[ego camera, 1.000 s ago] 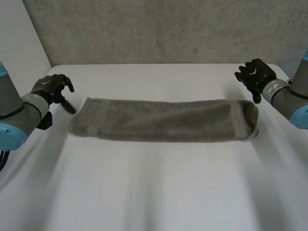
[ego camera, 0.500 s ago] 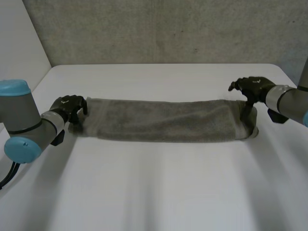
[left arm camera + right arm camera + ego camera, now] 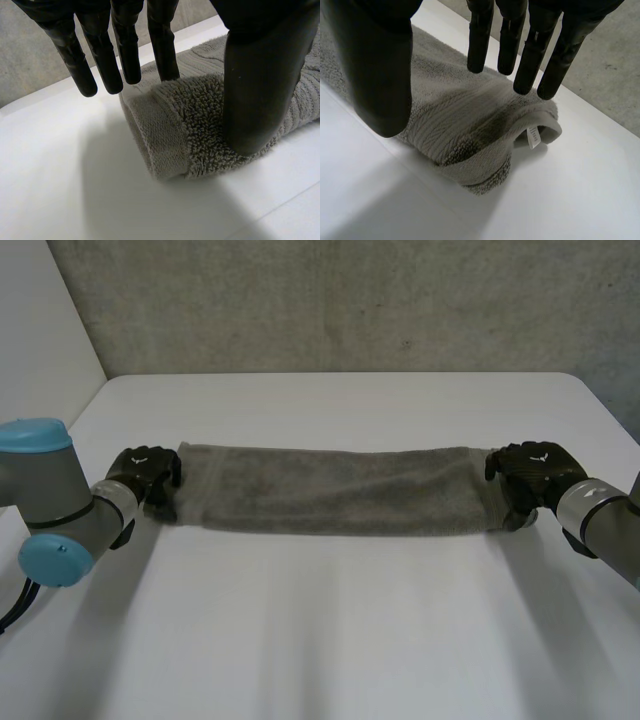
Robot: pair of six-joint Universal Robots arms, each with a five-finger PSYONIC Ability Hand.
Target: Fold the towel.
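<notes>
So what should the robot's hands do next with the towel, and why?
Probably close both hands to pinch the ends. The towel lies as a long folded strip, the left hand sits over one short end and the right hand over the other, both with fingers straight and nothing gripped, so neither end can be lifted yet.
</notes>
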